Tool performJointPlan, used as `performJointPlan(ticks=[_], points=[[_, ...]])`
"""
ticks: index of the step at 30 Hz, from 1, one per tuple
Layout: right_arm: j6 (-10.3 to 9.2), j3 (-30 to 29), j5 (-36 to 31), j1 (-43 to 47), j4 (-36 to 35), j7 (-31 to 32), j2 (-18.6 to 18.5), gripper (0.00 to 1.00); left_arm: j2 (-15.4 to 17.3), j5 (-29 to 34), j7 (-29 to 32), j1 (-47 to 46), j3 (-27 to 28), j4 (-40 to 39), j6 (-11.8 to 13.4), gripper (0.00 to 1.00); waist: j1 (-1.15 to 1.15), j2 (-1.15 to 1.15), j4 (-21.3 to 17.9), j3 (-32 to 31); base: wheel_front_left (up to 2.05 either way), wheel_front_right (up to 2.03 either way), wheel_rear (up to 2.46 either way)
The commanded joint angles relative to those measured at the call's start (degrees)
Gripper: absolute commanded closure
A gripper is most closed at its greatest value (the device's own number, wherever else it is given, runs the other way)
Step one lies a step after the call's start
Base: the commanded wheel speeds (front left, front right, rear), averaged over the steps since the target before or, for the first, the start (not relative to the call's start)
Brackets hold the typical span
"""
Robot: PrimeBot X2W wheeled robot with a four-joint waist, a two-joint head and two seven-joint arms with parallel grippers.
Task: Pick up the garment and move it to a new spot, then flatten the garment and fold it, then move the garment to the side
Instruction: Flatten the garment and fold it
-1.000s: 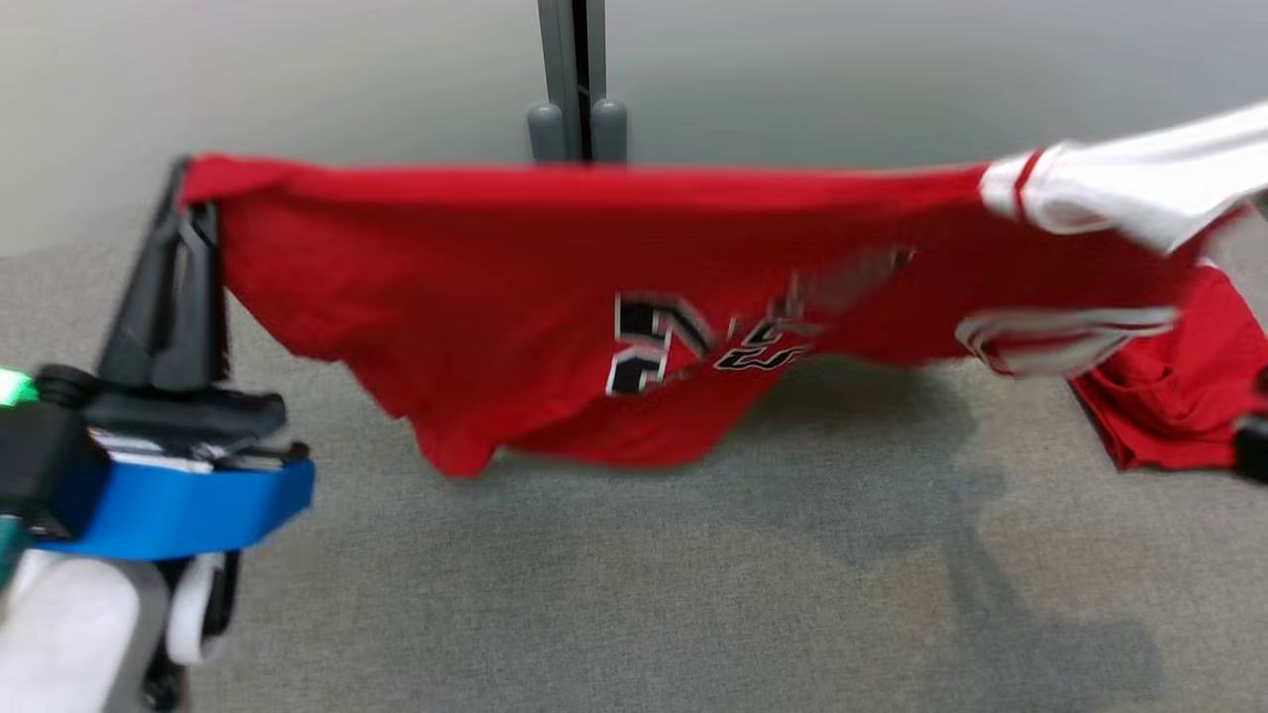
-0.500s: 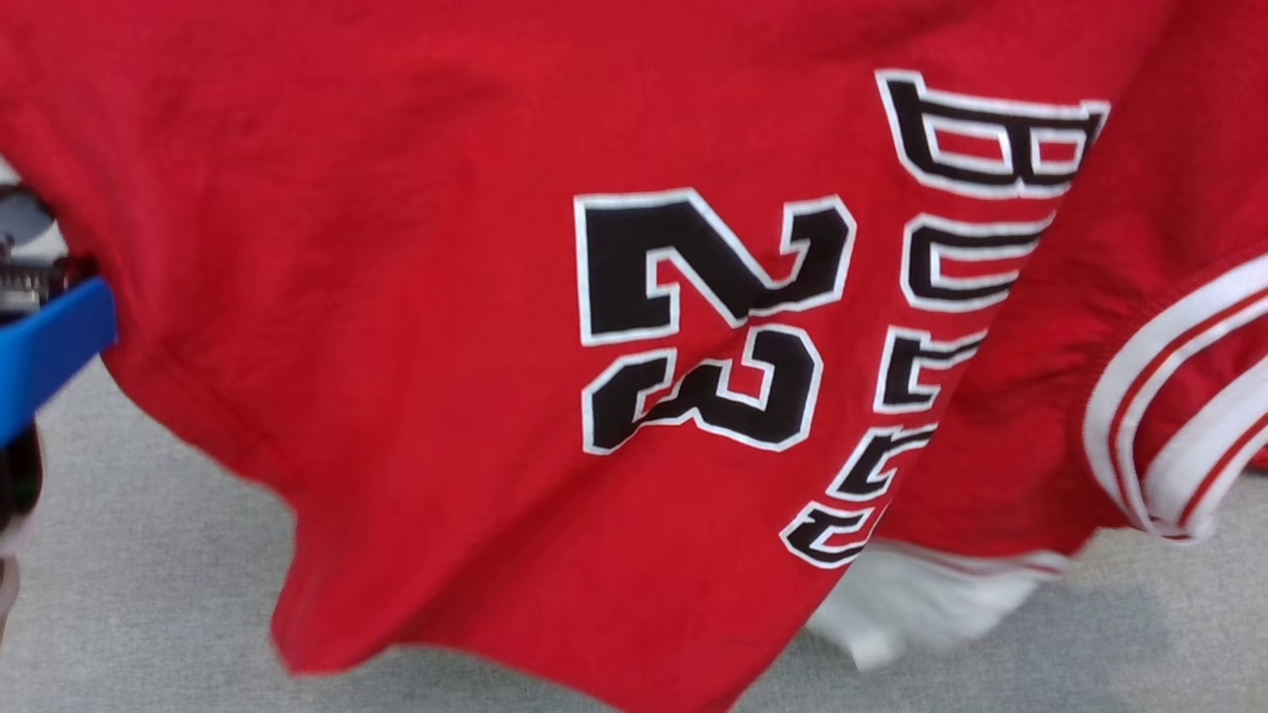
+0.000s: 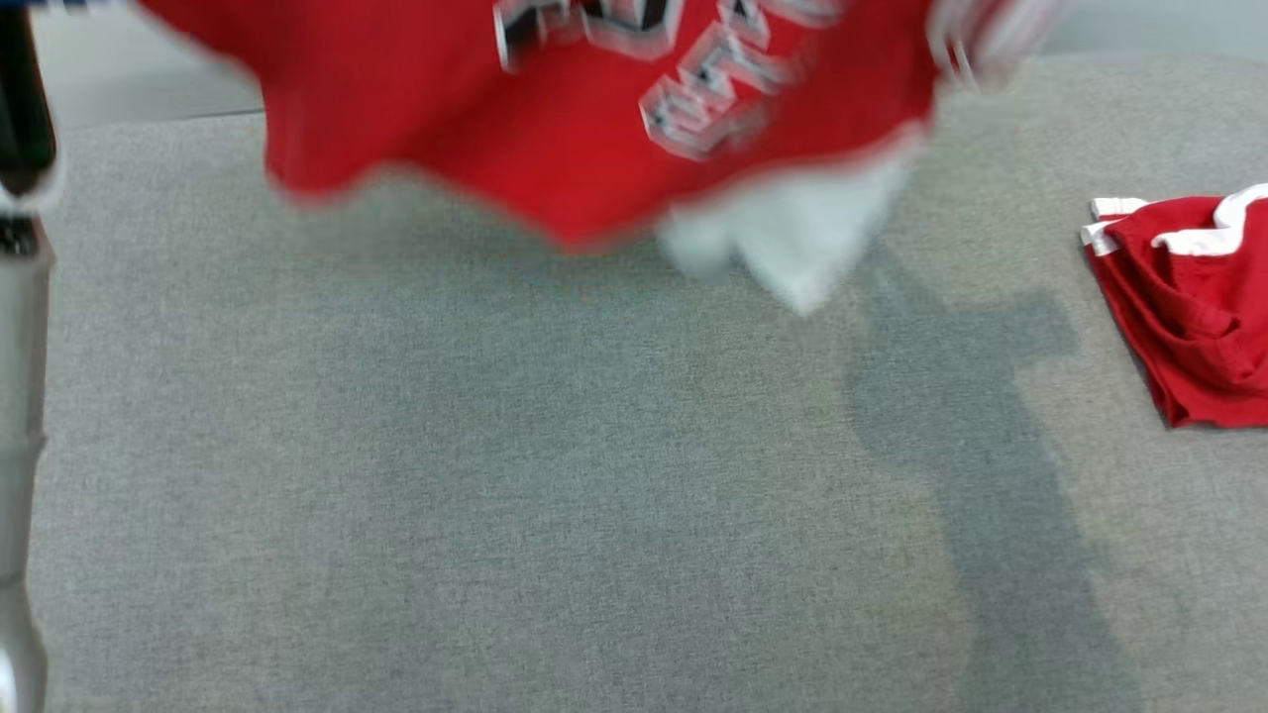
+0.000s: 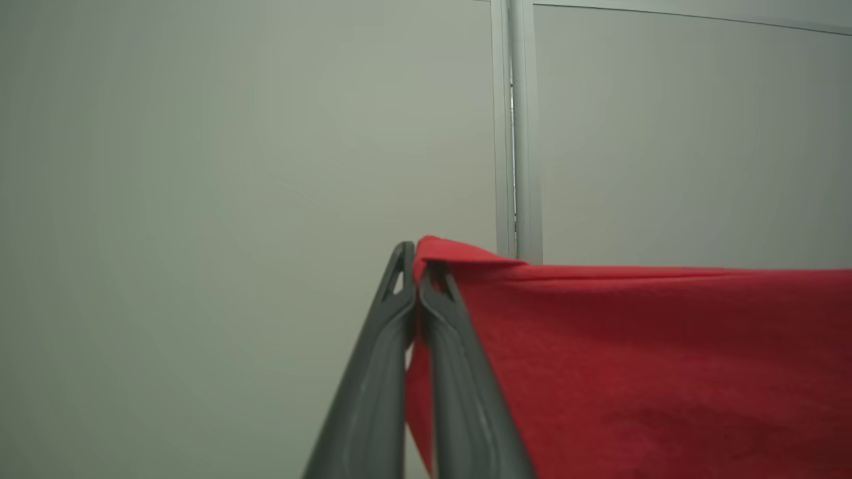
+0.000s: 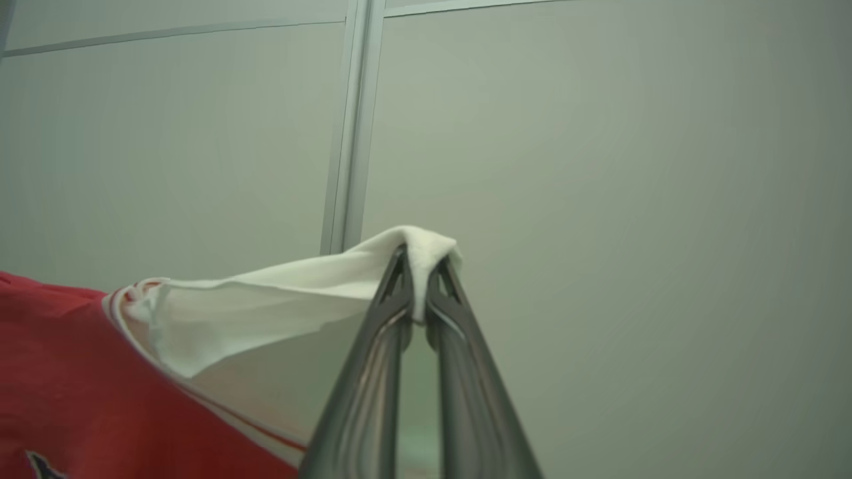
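The garment (image 3: 584,119) is a red jersey with black-and-white lettering and a white sleeve; it hangs blurred across the top of the head view, above the grey table (image 3: 555,495). My left gripper (image 4: 416,256) is shut on a red corner of the garment (image 4: 632,359), held up against a pale wall. The right gripper (image 5: 419,263) is shut on the white sleeve of the garment (image 5: 266,299), also raised. A dark and pale part of my left arm (image 3: 20,248) runs down the head view's left edge.
A second red garment with white trim (image 3: 1189,297) lies folded at the table's right edge. A pale partition wall with a metal post (image 4: 519,133) stands behind the table. Shadows fall across the grey surface on the right.
The jersey has swung upward in the head view, from covering most of the picture to hanging along its top. The table and the folded red garment have come back into sight.
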Motion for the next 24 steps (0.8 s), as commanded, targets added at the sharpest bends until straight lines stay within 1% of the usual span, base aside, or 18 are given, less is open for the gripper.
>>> performJointPlan(ticks=[1,4,7,11,16,18,20,24], points=[[-0.06,0.35,0.41,-0.89,1.12,-0.45,0.36,1.00,-0.54,-0.08,-0.28,-0.69,-0.25,1.12,-0.30,1.00,-0.02,-0.01,0.26,0.37,0.00,0.00,0.00],[-0.05,3.36,1.61,-3.77,8.94,-1.72,2.33,1.00,-2.30,-1.11,-0.73,-3.89,-0.64,10.10,-1.45,1.00,-0.02,-0.01,0.31,1.13,0.00,0.00,0.00],[-0.05,7.92,2.66,-3.73,16.75,-2.72,4.52,1.00,-4.53,-2.48,-1.16,-4.05,-0.92,18.99,-2.37,1.00,-0.02,-0.01,0.27,1.95,0.00,0.00,0.00],[-0.05,13.18,4.63,-0.84,27.13,-4.11,7.75,1.00,-7.66,-5.51,-1.36,-1.49,-0.39,31.40,-3.96,1.00,-0.02,-0.01,0.16,3.61,0.00,0.00,0.00],[-0.04,17.00,8.05,2.94,39.54,-5.81,11.71,1.00,-11.74,-7.68,-1.89,1.51,-0.99,44.85,-6.63,1.00,-0.02,-0.01,0.22,4.99,0.00,0.00,0.00],[-0.04,18.14,9.36,4.57,42.73,-6.53,12.65,1.00,-12.28,-7.74,-2.18,2.17,-1.44,48.88,-7.64,1.00,-0.02,-0.01,0.37,5.45,0.00,0.00,0.00],[-0.04,19.21,11.14,6.45,44.36,-7.55,13.44,1.00,-13.14,-7.43,-2.71,2.81,-1.97,51.67,-8.52,1.00,-0.02,-0.01,0.54,5.63,0.00,0.00,0.00],[-0.04,20.62,14.16,11.59,43.69,-9.12,12.88,1.00,-13.60,-7.07,-3.96,5.08,-1.89,53.67,-9.69,1.00,-0.02,-0.01,0.73,4.85,0.00,0.00,0.00]])
